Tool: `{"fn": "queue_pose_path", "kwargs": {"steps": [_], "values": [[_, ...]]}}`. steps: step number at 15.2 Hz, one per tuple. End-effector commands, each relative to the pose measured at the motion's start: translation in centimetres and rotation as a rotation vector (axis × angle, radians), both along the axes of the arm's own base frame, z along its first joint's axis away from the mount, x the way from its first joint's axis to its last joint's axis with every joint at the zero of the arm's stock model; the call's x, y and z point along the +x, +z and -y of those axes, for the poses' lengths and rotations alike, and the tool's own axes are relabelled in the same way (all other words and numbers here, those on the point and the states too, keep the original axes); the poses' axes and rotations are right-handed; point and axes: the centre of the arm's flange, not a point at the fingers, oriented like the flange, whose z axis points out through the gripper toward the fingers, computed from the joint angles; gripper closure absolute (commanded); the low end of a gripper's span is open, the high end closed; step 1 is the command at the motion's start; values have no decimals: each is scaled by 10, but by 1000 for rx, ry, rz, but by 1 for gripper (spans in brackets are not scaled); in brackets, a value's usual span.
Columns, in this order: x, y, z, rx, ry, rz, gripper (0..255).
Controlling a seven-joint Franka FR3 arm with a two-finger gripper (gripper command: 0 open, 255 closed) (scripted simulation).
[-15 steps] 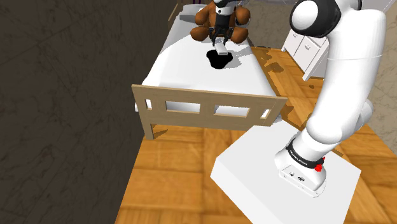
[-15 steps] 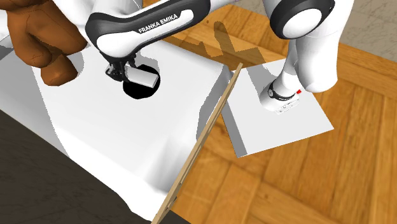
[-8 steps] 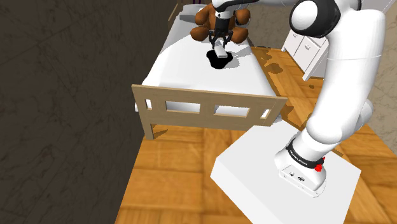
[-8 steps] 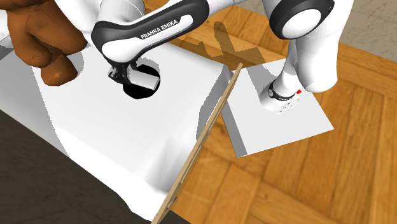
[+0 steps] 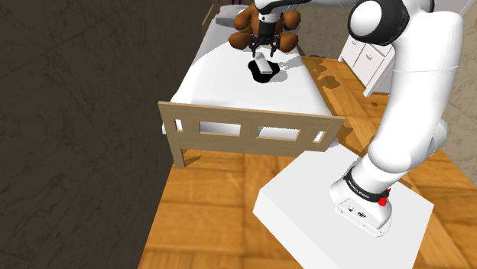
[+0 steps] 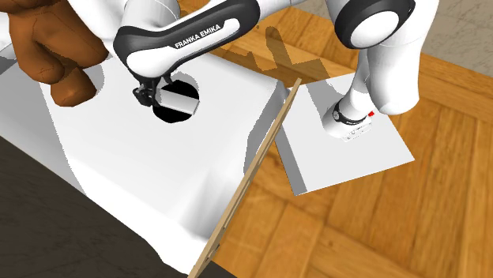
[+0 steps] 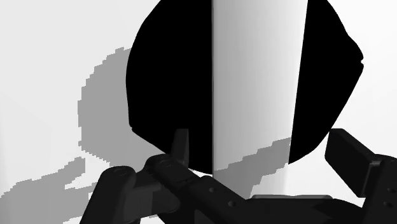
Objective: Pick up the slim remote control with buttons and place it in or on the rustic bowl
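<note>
On the white bed, listed across:
- 1 brown teddy bear, near the bowl.
- 1 black gripper, just above the bowl, spread wide and clasping nothing.
- 1 bowl, drawn flat black.
- 1 slim remote, drawn plain pale grey, lying across the bowl's top, free of both fingers. Likely light, rigid and smooth-sided; any regrip is best taken across its narrow width at mid-length.
- 1 wooden footboard, well apart from the bowl.
- 1 white stand, farther still from the bowl.
</note>
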Motion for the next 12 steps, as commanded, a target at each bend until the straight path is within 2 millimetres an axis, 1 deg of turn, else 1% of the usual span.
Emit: {"fn": "queue_pose_path", "kwargs": {"steps": [1, 4, 5, 12], "values": [[0, 0, 0, 0, 0, 0, 0], [0, 40, -1, 0, 0, 0, 0], [0, 50, -1, 0, 0, 0, 0], [0, 50, -1, 0, 0, 0, 0]]}}
